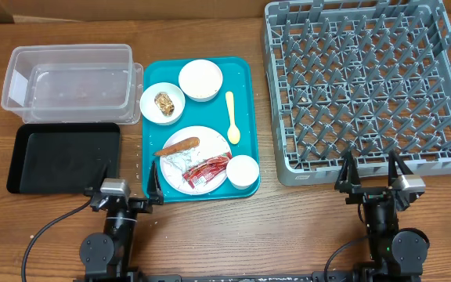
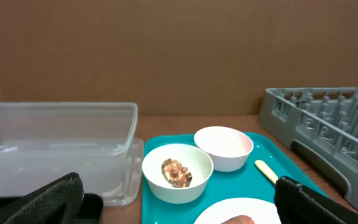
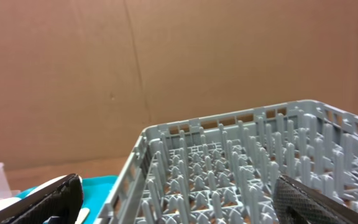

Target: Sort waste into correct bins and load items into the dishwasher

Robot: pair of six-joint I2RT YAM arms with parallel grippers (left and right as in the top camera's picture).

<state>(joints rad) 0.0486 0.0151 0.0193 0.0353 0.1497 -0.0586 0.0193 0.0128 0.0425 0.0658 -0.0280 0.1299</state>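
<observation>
A teal tray (image 1: 245,78) holds a white plate (image 1: 210,149) with a carrot-like food piece (image 1: 177,146), foil (image 1: 177,163) and a red wrapper (image 1: 206,173). It also holds an empty white bowl (image 1: 200,79), a bowl with food scraps (image 1: 163,103), a small white cup (image 1: 242,170) and a yellow spoon (image 1: 232,118). The grey dishwasher rack (image 1: 370,82) lies at the right. My left gripper (image 1: 129,185) is open and empty at the tray's front left corner. My right gripper (image 1: 374,174) is open and empty at the rack's front edge.
A clear plastic bin (image 1: 69,78) stands at the back left, and it shows in the left wrist view (image 2: 55,146). A black tray (image 1: 63,157) lies in front of it. A cardboard wall (image 2: 179,50) closes off the far side.
</observation>
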